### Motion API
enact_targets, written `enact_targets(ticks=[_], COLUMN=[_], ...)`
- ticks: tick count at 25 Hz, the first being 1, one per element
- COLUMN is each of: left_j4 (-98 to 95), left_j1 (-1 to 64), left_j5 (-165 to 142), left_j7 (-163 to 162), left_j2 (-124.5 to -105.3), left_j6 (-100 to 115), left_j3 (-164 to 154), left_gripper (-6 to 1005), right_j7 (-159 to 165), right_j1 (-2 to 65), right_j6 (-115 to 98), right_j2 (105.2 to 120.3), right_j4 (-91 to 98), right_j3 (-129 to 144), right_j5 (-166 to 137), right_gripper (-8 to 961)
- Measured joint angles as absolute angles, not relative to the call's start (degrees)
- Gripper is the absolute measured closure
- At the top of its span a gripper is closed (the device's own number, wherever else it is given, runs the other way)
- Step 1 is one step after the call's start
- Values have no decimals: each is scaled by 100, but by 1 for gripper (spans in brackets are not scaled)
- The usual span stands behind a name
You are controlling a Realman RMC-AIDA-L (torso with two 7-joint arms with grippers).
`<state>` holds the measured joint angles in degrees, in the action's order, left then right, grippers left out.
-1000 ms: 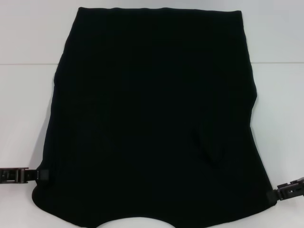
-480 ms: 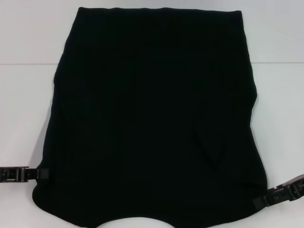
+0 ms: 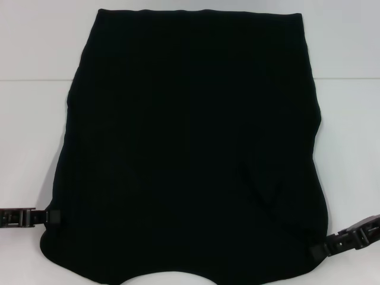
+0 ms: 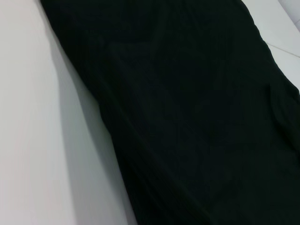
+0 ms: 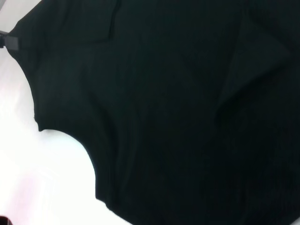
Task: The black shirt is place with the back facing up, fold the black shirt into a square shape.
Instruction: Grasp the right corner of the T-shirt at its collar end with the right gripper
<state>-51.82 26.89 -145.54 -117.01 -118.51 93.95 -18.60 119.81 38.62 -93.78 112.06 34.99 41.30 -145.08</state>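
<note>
— Where is the black shirt [image 3: 190, 148] lying for you?

— It is lying flat on the white counter [image 3: 35, 47], sleeves folded in, plain side up, neckline curving at the near edge.

— And what are your grippers doing?

— The left gripper [image 3: 52, 218] is sitting at the shirt's near left edge, and the right gripper [image 3: 320, 249] is reaching over its near right corner. The left one is nearly closed, pinching the shirt's edge, but you are not getting a clear look at the right one's fingers, so gripping or open cannot be told there.
</note>
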Motion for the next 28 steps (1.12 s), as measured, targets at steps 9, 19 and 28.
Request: enact_targets(ticks=[9, 19, 28], left_j4=[-5176, -5176, -5172], left_j1=[2714, 2716, 2705], left_j5=[-14539, -14536, -14500], left_j7=[-11692, -11637, -11668], left_j2=[-11847, -11847, -11847], left_j6=[9362, 9325, 9596], left_j3=[-1872, -1870, -1835], left_gripper=[977, 977, 976], right_j7=[12117, 12245, 11797], right_j1=[3938, 3962, 3671], right_j6=[-9238, -9082, -8969], right_j2=[11210, 11279, 11278], right_j4=[3484, 3471, 3471], right_j3=[4277, 4422, 3985], right_j5=[-14521, -14520, -14458], right_gripper=[427, 759, 900])
